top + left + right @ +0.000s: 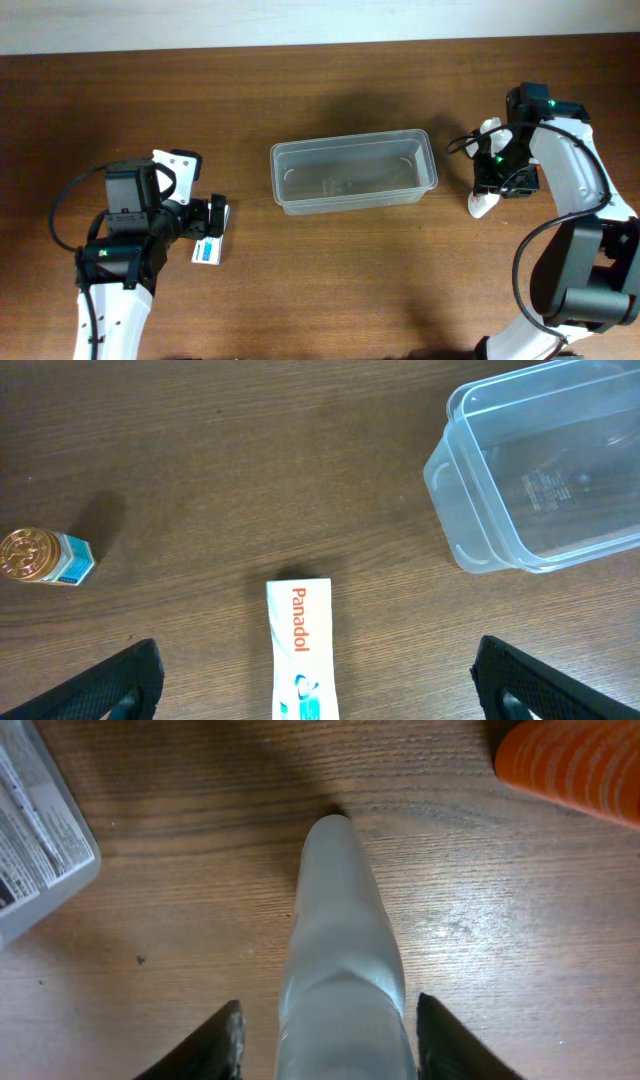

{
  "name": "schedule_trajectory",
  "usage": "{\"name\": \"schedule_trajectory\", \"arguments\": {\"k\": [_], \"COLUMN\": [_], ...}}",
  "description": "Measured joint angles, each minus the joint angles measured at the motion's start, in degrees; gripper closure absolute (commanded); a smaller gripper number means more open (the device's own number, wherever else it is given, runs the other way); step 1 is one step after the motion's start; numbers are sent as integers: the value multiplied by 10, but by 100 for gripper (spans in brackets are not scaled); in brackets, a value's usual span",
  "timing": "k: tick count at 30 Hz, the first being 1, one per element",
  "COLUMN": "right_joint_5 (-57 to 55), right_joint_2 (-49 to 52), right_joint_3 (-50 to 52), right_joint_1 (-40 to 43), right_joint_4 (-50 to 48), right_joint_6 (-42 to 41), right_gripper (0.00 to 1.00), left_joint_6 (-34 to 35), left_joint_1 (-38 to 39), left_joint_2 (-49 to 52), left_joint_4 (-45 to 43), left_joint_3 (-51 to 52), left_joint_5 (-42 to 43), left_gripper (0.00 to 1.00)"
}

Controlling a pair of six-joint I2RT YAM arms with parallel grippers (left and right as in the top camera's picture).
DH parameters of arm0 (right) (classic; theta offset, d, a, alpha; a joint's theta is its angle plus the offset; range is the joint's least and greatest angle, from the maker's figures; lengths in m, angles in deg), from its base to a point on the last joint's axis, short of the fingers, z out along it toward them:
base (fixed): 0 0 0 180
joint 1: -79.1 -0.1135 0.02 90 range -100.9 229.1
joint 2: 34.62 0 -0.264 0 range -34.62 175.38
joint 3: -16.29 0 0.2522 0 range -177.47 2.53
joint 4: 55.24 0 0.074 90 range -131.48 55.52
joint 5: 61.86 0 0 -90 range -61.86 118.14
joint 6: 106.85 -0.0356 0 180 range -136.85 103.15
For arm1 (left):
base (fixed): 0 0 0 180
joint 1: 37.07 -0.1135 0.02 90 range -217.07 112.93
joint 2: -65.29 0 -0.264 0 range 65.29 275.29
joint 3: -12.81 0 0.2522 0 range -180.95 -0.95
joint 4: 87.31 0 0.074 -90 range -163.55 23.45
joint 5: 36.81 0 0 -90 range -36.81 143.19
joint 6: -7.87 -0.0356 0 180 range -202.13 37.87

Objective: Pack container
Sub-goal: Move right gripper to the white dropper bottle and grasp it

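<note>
Overhead: even, moderately bright light. The container (350, 175) casts only a faint, soft shadow on the table (330, 290). Left wrist: sharp focus, print on the box (299, 650) is legible. Right wrist: the white tube (340, 960) is blurred close to the lens, and the wood shows a mild sheen.

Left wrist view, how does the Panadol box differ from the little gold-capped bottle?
The Panadol box is long and flat; the gold-capped bottle is short and stubby. The box is white with orange lettering; the bottle has a blue-and-white label. The box lies bottom centre, the bottle far left. Both rest on the table, outside the container.
</note>
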Motion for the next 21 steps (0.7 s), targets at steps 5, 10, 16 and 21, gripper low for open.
{"name": "schedule_trajectory", "arguments": {"k": [5,10,16,21], "right_joint_5": [0,0,0,0], "right_joint_2": [0,0,0,0], "right_joint_3": [0,0,0,0], "right_joint_1": [0,0,0,0], "right_joint_4": [0,0,-2,-4], "right_joint_6": [0,0,0,0], "right_gripper": [61,67,75,77], "left_joint_6": [0,0,0,0], "left_joint_1": [0,0,0,0], "left_joint_2": [0,0,0,0], "left_joint_4": [0,0,0,0], "left_joint_3": [0,0,0,0], "left_joint_5": [0,0,0,0], "left_gripper": [1,1,1,1]}}
